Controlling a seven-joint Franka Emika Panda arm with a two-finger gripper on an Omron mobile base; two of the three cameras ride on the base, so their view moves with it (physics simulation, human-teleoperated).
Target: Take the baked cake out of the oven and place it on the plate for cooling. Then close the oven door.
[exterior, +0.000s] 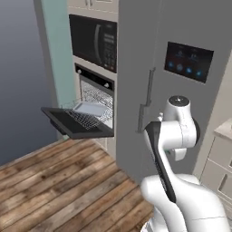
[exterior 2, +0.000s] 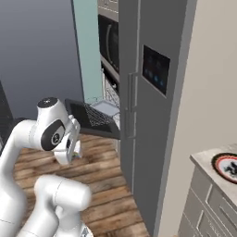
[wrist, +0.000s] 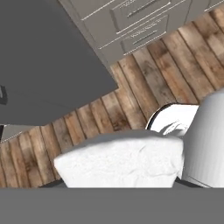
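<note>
Right under the hand camera sits a pale, crumbly white block, the cake (wrist: 120, 159), close against the tool (exterior 2: 73, 150), whose jaws look clenched on it, though the fingertips themselves are hidden. The arm is folded back near its base, above the wooden floor (exterior: 68, 181). To the right, on the counter (exterior 2: 206, 162), waits the plate (exterior 2: 227, 167), well apart from the cake. Farther off, the oven door (exterior: 74, 122) hangs open and flat, a tray (exterior: 90, 108) on the pulled-out rack of the oven (exterior: 97, 93). I'd say the carry should stay level and slow, swinging wide of the grey fridge (exterior 2: 148, 115) before lowering onto the plate.
</note>
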